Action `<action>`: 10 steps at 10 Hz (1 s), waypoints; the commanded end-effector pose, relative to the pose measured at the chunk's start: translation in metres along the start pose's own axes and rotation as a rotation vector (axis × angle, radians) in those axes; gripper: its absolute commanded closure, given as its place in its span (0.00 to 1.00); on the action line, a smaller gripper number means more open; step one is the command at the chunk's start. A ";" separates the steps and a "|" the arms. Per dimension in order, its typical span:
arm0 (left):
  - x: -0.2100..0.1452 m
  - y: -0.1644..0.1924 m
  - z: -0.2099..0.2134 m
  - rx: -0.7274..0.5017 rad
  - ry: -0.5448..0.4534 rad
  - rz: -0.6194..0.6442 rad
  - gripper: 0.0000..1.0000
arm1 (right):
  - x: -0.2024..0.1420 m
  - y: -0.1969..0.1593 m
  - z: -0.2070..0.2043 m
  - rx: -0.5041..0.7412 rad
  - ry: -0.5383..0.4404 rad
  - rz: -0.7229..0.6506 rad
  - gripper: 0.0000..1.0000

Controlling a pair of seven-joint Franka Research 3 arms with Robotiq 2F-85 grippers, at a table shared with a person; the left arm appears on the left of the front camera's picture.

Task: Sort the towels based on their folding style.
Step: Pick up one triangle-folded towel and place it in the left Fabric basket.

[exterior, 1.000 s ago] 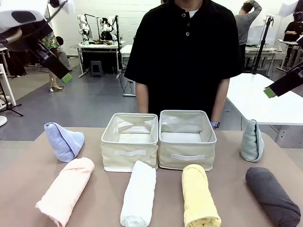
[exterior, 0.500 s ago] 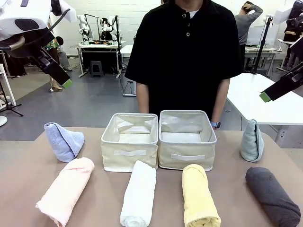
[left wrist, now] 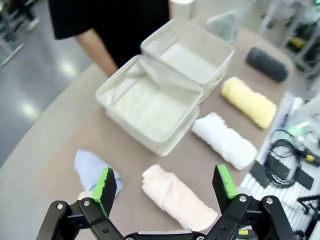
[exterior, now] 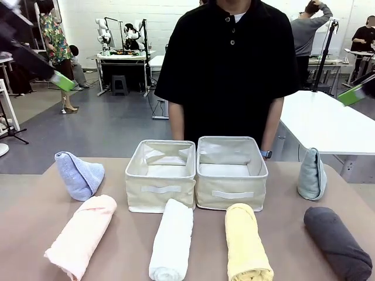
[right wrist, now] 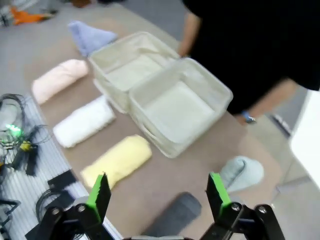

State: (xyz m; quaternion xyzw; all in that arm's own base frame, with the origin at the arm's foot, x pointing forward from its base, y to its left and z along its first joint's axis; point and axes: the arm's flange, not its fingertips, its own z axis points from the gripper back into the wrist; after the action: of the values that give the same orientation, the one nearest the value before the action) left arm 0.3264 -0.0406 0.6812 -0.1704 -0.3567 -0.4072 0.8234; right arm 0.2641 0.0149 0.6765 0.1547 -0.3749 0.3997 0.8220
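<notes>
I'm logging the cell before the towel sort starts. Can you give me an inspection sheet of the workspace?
Surface: brown table, bare between items.
Job's things: pink towel, white towel, yellow towel, dark grey towel rolled, front row; light blue towel left, pale teal towel right, wedges.
Clutter: nothing seen.
Pincers: left pincer, right pincer open, raised, empty.
Cables: black cables off the table's near edge.
Surroundings: left bin, right bin, cream, no towels inside; person behind them.

Left tool and right tool blurred, cropped at the front view's upper corners.
</notes>
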 end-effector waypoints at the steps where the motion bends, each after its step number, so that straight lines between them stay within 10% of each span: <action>1: -0.029 0.054 0.033 -0.394 -0.051 0.057 0.00 | -0.025 -0.086 0.005 0.567 -0.038 -0.083 0.00; 5: -0.120 0.116 0.092 -0.441 -0.225 0.170 0.00 | -0.122 -0.189 0.019 0.703 -0.237 -0.270 0.00; 10: -0.162 0.115 0.121 -0.244 -0.192 0.196 0.00 | -0.158 -0.185 0.062 0.440 -0.311 -0.358 0.00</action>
State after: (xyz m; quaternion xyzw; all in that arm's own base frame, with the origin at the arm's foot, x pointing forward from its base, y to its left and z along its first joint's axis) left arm 0.3011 0.1895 0.6541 -0.3531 -0.3548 -0.3418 0.7954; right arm 0.3293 -0.2373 0.6024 0.4870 -0.3500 0.2992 0.7422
